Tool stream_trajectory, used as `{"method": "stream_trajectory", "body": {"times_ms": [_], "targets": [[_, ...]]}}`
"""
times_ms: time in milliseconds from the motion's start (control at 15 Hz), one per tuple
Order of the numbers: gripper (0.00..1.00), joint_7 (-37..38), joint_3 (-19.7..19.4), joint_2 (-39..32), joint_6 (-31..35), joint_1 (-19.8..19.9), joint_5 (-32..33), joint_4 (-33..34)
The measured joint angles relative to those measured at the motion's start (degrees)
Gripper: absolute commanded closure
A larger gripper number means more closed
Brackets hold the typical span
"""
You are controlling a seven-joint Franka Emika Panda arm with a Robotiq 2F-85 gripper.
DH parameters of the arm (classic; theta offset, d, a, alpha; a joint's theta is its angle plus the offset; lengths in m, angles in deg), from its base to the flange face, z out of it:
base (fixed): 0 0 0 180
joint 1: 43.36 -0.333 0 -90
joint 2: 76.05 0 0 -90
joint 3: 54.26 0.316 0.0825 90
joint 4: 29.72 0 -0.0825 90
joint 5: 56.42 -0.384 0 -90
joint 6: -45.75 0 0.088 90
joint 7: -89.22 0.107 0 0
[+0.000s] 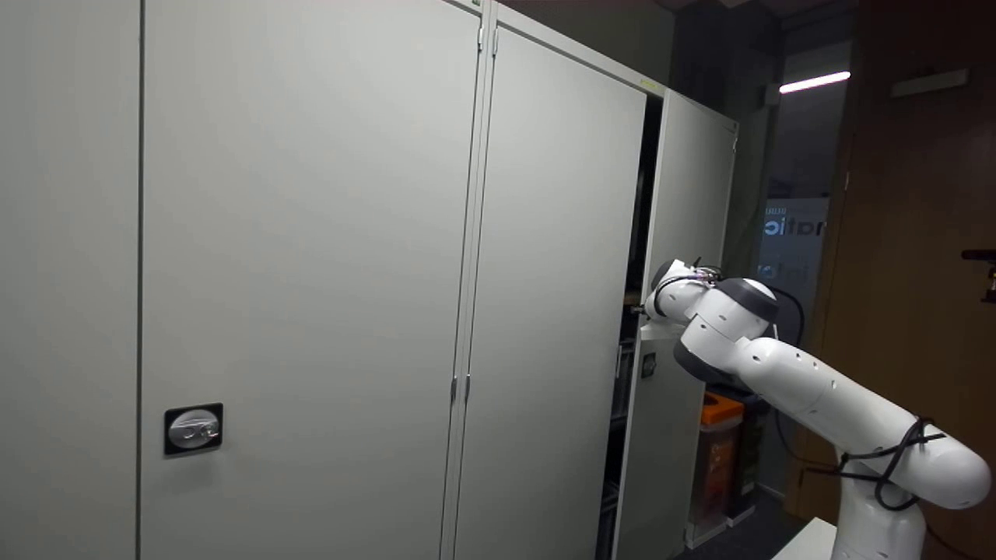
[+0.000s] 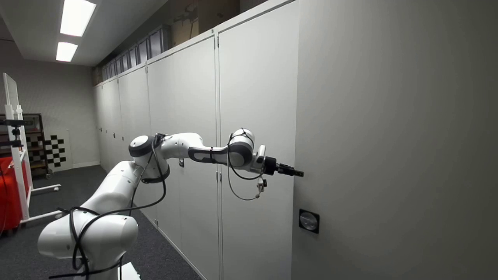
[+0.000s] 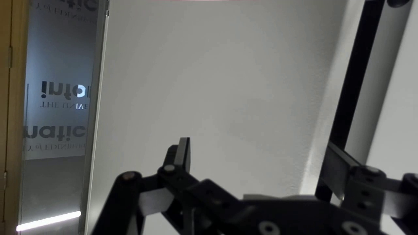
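Directly ahead of my gripper (image 3: 259, 155), the cabinet door (image 3: 212, 81) stood ajar. I had the jaws wide apart; I could not determine whether either touched the door. Beside the gripper, a dark gap (image 3: 354, 75) separated this door from the adjoining door (image 1: 548, 218). Below the gripper, the ajar door carried its handle (image 1: 648, 365).

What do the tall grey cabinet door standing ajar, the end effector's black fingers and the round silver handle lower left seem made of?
Tall grey cabinet door: probably painted sheet metal, satin; smooth with soft sheen.
Black fingers: metal or hard plastic, low gloss; dull highlights leave it open.
Round silver handle: polished metal or chromed plastic, judging by its glare.
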Motion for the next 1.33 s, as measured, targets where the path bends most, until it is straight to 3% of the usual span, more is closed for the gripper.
{"method": "stream_trajectory", "body": {"times_ms": [1333], "targets": [[0.00, 0.02, -5.86, 0.02, 0.00, -7.72, 6.51, -10.49]]}}
